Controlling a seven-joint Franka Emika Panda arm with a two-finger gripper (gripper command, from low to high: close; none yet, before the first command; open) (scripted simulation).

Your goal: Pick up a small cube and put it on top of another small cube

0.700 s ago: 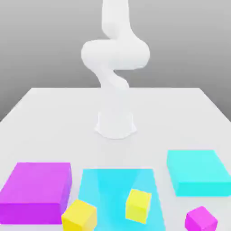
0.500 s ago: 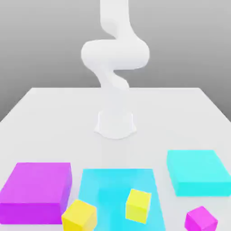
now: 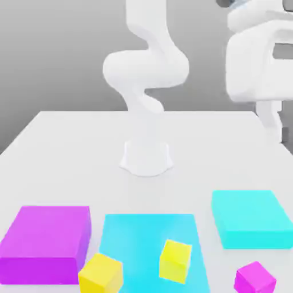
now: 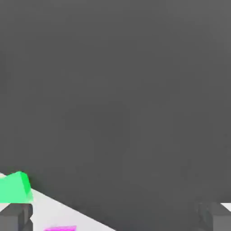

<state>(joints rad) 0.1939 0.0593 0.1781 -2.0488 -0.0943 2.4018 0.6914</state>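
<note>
At the near edge of the tabletop sit my candidates: two yellow cubes and and a small magenta cube. My hand is high above, fingers spread wide, holding nothing. Descending, I could clip the magenta slab or knock a cube askew. Half a second ago the hand wasn't in the exterior view; now it is, upper right.

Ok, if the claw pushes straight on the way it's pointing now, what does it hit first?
Likely nothing: past the open claw the hand view shows plain grey backdrop. The green block sits off to one side; depth unclear.
</note>
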